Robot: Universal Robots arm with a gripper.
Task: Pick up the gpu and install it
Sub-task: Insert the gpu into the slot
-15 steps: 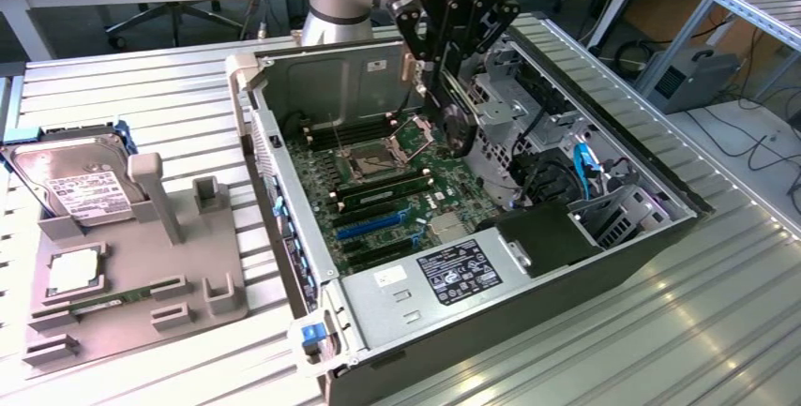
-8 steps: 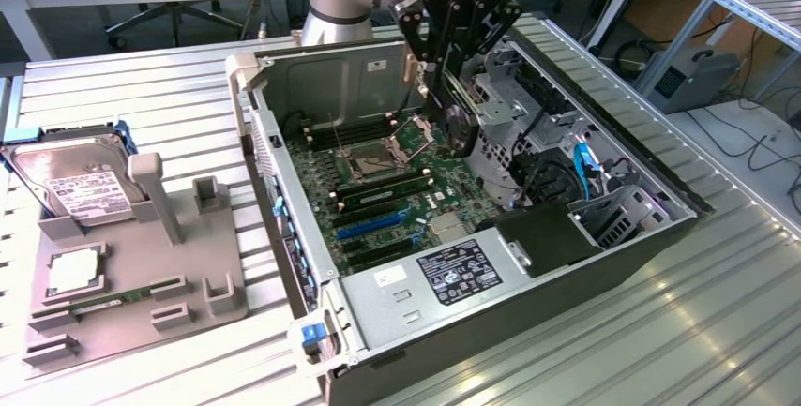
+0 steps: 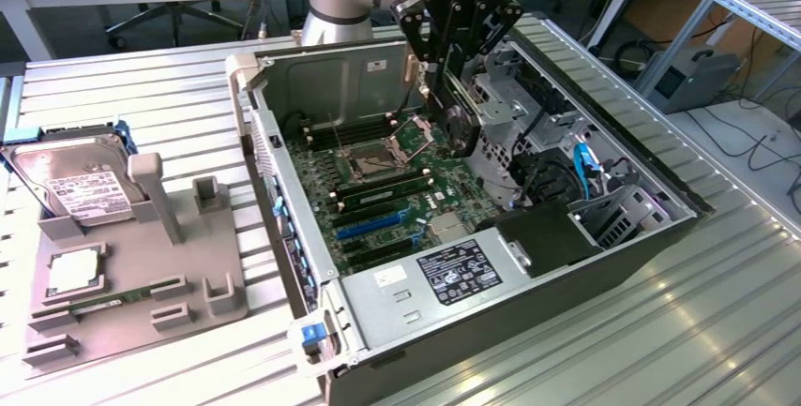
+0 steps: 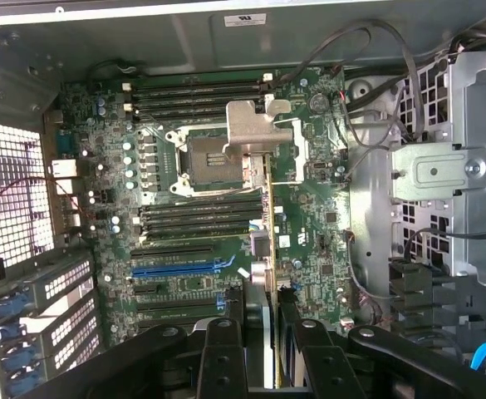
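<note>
My gripper [image 3: 448, 78] hangs over the open computer case [image 3: 414, 289], shut on the gpu [image 3: 460, 129]. The dark card hangs on edge below the fingers, above the motherboard [image 3: 388, 181] and close to the drive cage. In the wrist view the gpu [image 4: 269, 224] appears edge-on as a thin strip with a silvery bracket part, running out from between the black fingers [image 4: 222, 349]. It sits over the board's middle, near the CPU socket [image 4: 205, 158]. The blue expansion slot [image 4: 180, 268] lies off to one side of the card, apart from it.
A grey fixture [image 3: 150, 303] at the exterior view's left holds a silver hard drive [image 3: 75, 186], a square chip [image 3: 75, 270] and a green memory stick [image 3: 126, 295]. Inside the case, a metal drive cage [image 3: 513, 115], cables and a blue connector [image 3: 582, 162] crowd the exterior view's right.
</note>
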